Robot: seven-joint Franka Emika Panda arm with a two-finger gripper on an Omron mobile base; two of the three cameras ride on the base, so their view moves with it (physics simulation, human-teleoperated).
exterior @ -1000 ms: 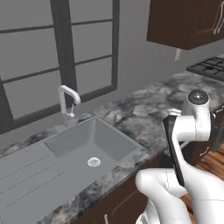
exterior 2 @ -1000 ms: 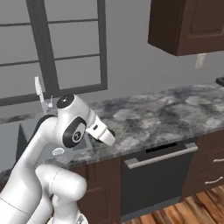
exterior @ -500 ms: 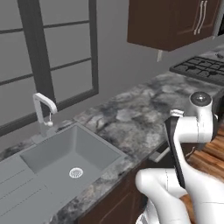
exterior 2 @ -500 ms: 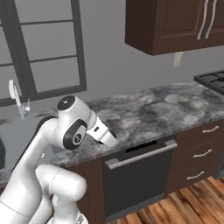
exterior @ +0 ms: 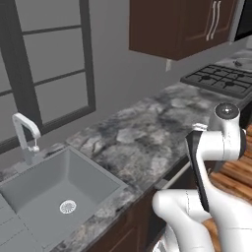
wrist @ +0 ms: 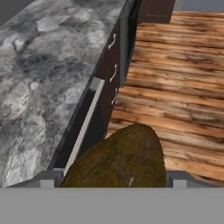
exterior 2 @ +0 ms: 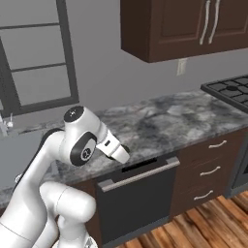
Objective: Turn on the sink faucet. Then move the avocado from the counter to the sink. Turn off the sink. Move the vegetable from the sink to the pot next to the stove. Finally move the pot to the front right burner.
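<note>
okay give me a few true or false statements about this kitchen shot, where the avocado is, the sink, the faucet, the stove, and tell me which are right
1. The avocado sits between the gripper fingertips. True.
2. The avocado lies in the sink basin. False: the basin holds nothing but its drain, and the avocado is at the gripper.
3. Water runs from the faucet. False: no stream shows under the spout.
4. The stove lies at the far right end of the counter, away from the sink. True.
5. The floor is tiled white. False: the floor is brown wood planks.

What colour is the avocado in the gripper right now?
Dark olive-brown, mottled. The avocado shows best in the hand view, sitting between the finger tips.
</note>
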